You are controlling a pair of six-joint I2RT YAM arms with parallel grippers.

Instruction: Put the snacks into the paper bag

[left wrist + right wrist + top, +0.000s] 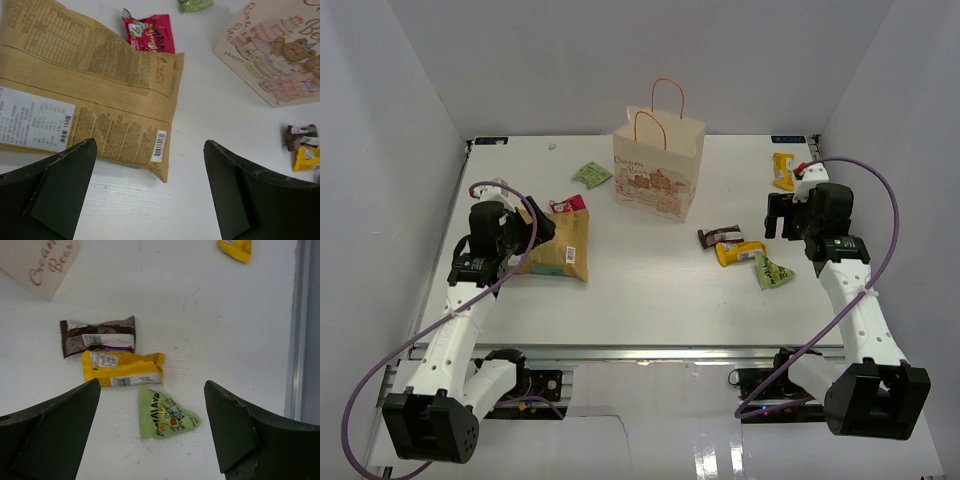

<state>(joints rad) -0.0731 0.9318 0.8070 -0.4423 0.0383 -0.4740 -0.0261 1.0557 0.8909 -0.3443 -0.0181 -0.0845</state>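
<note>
left gripper (150, 145), jaws wide, hovers nearest the big tan-yellow paper snack bag (100, 100), its corner btwn them; right gripper (150, 385) is wide too.

white arms (455, 320), black grippers (150, 144) (152, 385), purple cables (895, 215)

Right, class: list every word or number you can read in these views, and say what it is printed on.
"Cream" and "Bear": script on the paper bag.
"HIMALAYA": green packet.
"150": white label on the tan snack bag.
Magenta packet: large letters only partly legible.
Fine print on the tan snack bag, brown bar wrapper and yellow pouch: too small to read.
</note>
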